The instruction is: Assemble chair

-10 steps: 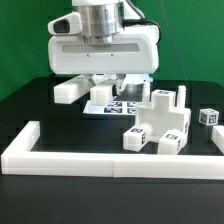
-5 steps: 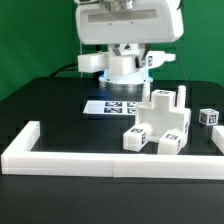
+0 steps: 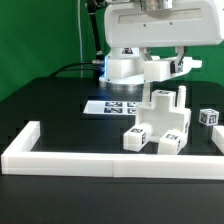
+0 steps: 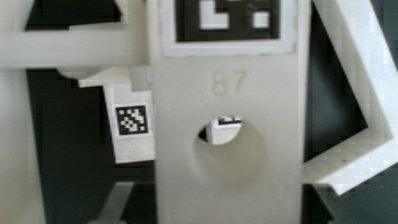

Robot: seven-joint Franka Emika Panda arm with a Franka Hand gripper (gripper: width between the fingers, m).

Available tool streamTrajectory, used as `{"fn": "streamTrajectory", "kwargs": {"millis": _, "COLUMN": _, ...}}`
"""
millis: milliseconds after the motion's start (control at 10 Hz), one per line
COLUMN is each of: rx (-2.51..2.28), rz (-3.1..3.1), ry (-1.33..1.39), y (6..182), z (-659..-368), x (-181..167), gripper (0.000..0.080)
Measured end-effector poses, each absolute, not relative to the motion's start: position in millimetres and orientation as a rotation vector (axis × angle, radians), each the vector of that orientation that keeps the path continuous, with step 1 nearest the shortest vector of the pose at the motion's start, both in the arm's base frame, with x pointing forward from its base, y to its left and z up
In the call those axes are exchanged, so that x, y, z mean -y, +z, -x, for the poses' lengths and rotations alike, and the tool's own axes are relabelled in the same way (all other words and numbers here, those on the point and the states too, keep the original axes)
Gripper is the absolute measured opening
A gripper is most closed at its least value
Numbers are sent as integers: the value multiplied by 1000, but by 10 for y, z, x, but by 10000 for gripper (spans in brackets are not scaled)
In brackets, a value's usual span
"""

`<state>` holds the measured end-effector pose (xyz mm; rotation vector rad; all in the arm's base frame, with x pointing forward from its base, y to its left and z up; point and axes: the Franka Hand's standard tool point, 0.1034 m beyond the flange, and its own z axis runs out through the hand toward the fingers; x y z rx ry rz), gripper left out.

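Note:
In the wrist view a long white chair slab (image 4: 228, 110) with a black-and-white tag, an embossed number and a round hole runs between my fingers (image 4: 128, 200). My gripper (image 4: 217, 202) is shut on it. In the exterior view the gripper (image 3: 160, 60) hangs high at the exterior view's right. It carries the white slab (image 3: 168, 69) just above the part-built chair (image 3: 160, 118), a blocky white cluster with a raised post. The slab and the chair stand apart. Below the slab the wrist view shows another white chair part (image 4: 125, 118) with a small tag.
The marker board (image 3: 108, 107) lies flat behind the chair. A long low white border wall (image 3: 90, 157) runs along the front and turns back at both ends. One small tagged white block (image 3: 208, 117) sits at the exterior view's far right.
The arm has risen and swung toward the exterior view's right with the white slab, from over the marker board to above the part-built chair.

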<state>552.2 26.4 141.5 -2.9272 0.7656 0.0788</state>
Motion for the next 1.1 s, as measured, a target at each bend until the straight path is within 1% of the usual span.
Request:
{"fn": "streamTrajectory", "kwargs": {"millis": 200, "rx": -761, "rz": 2930, "ry": 83, "y": 1397, "z": -5519, "x": -277, "gripper": 289}}
{"fn": "streamTrajectory", "kwargs": {"millis": 300, "rx": -733, "rz": 2937, "ry": 85, "y": 1395, "z": -5512, "x": -362, "gripper": 289}}
{"fn": "streamTrajectory", "kwargs": {"millis": 400, "rx": -691, "rz": 2945, "ry": 93, "y": 1382, "z": -5496, "x": -552, "gripper": 289}}
{"fn": "streamTrajectory", "kwargs": {"millis": 500, "rx": -675, "rz": 2951, "ry": 101, "y": 1337, "z": -5490, "x": -614, "gripper": 289}}
{"fn": "streamTrajectory", "kwargs": {"millis": 600, "rx": -671, "rz": 2958, "ry": 108, "y": 1261, "z": -5469, "x": -630, "gripper": 289}}
{"fn": "streamTrajectory", "kwargs": {"millis": 700, "rx": -663, "rz": 2962, "ry": 108, "y": 1232, "z": -5462, "x": -661, "gripper": 289}}
{"fn": "streamTrajectory", "kwargs": {"millis": 1100, "rx": -664, "rz": 2961, "ry": 106, "y": 1234, "z": -5467, "x": -649, "gripper": 289}}
